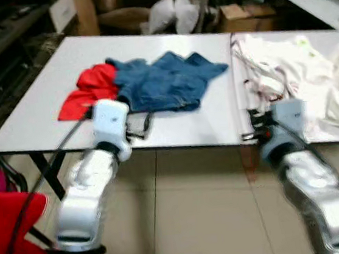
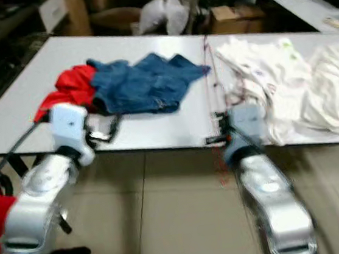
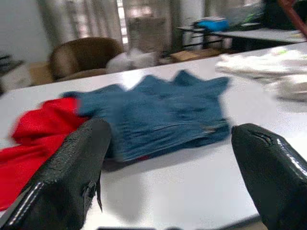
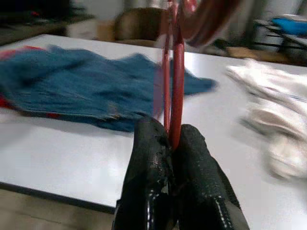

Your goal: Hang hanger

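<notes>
A cluttered room with boxes, a brown armchair and further tables lies behind a white bench (image 1: 176, 129) that stands on a tiled floor. On the bench lie a blue denim garment (image 1: 164, 81) overlapping a red garment (image 1: 86, 90), and to the robot's right a heap of white clothes (image 1: 291, 67).

The right end effector (image 4: 171, 143) is at the bench's near edge, its fingers pressed together on a thin red hanger (image 4: 176, 81) that rises from the grip. That pinch probably keeps the hanger steady for carrying to wherever it is to hang. The left end effector (image 3: 168, 158) hovers low at the near edge facing the denim, its fingers (image 3: 72, 177) spread wide with nothing between them, seemingly free to help.

The head views are blurred, and there the hanger is hard to make out against the bench; the right wrist view shows the grip plainly. The left wrist view confirms the open gap.
</notes>
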